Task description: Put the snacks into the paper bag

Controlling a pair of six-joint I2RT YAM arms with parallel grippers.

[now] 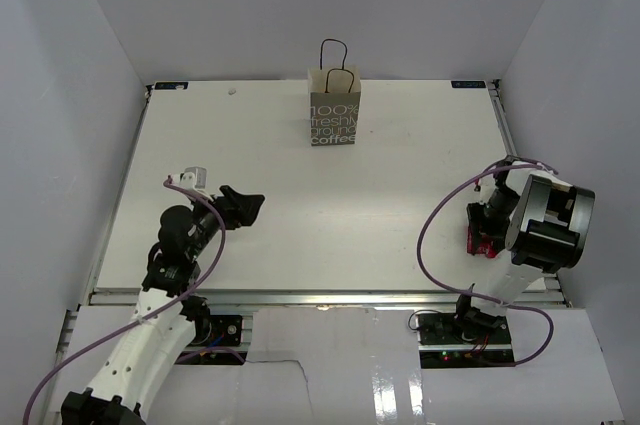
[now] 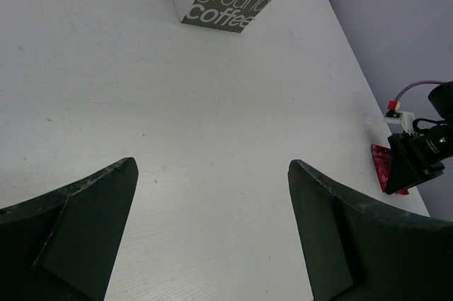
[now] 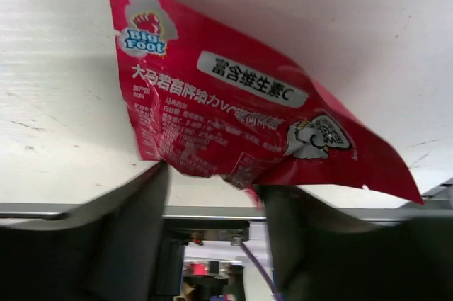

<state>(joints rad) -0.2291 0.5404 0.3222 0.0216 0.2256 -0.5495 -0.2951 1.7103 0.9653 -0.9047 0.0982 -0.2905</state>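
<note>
- A grey-brown upright paper bag with thin black loop handles (image 1: 335, 110) stands at the far edge of the white worktop (image 1: 350, 205), about midway across. Bare surface spreads out on its near side, and pale walls (image 1: 60, 95) rise behind it and at both sides.
- Well to the bag's near right, by the worktop's right edge, lies a red foil snack packet (image 1: 482, 245). From above, the right end effector (image 1: 487, 227) mostly hides it.
- Only the right wrist view shows the packet's print. There its crumpled near edge sits between the part-closed fingers (image 3: 120, 237), but I cannot tell whether they pinch it.
- Well to the bag's near left, the left end effector (image 1: 256, 206) hovers spread wide, holding nothing.
- A purple cable (image 1: 421, 235) loops out from the right arm towards the bag's side.
</note>
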